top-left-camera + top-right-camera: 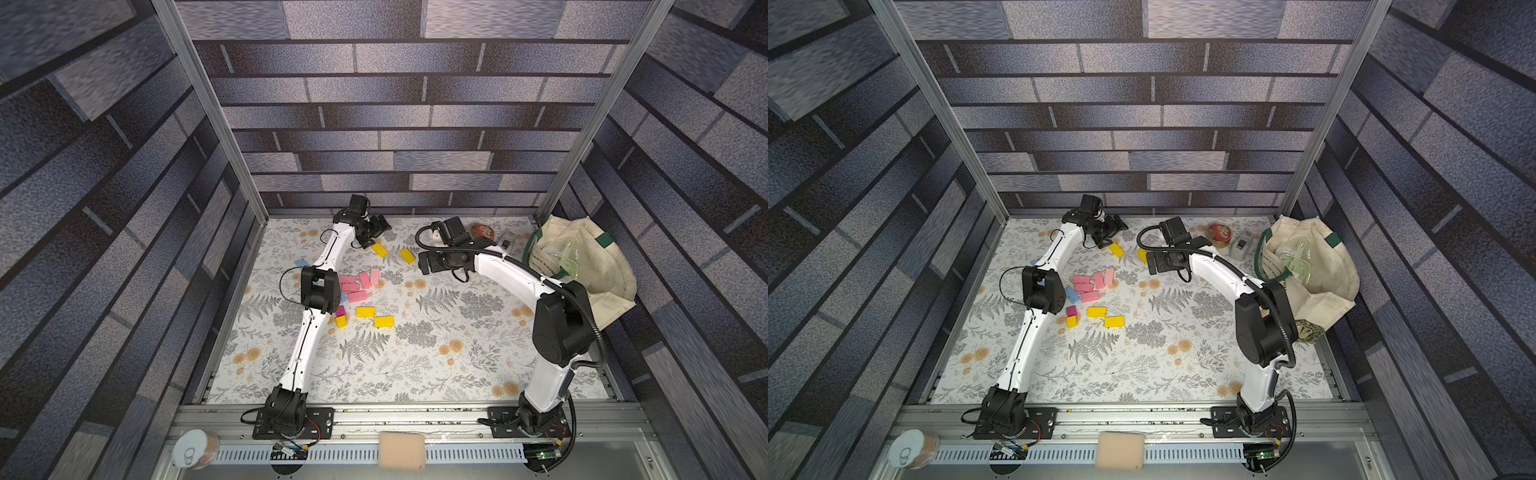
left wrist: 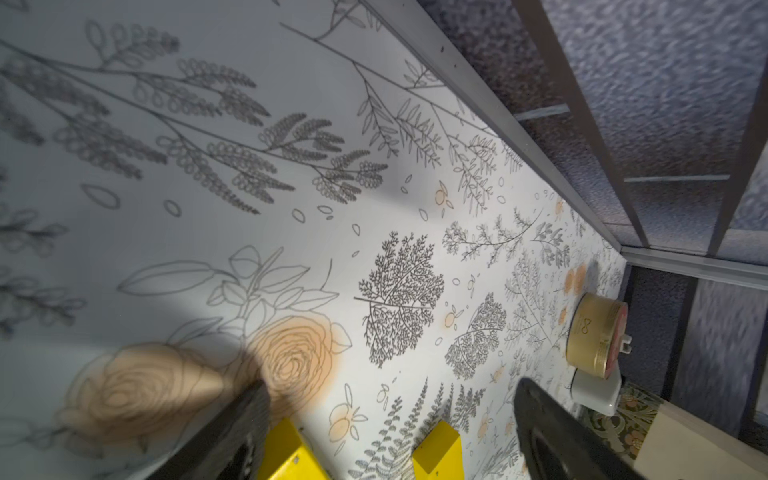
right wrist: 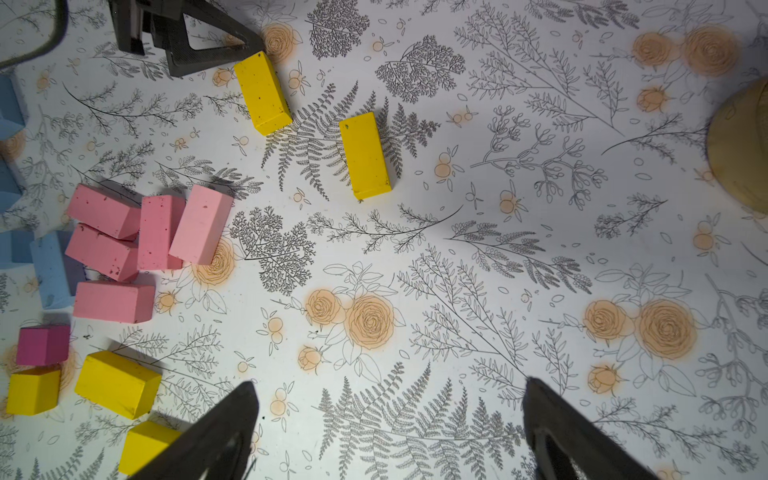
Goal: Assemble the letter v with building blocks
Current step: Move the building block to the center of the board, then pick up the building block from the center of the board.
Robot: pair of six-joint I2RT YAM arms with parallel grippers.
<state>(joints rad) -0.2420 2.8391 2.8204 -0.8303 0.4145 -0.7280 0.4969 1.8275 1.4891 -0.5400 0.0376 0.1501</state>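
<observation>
Two yellow building blocks lie apart near the back of the floral table. My left gripper hovers just behind them, open. In the left wrist view both yellow blocks show between its spread fingers, neither gripped. My right gripper stands open over bare table, nothing between its fingertips. Several pink blocks, light blue blocks, a magenta cube and more yellow blocks cluster by the left arm's elbow.
A red-and-gold tin and a small white-grey box stand at the back right. A cloth bag fills the right edge. The back wall is close behind the left gripper. A sponge and a can rest on the front rail.
</observation>
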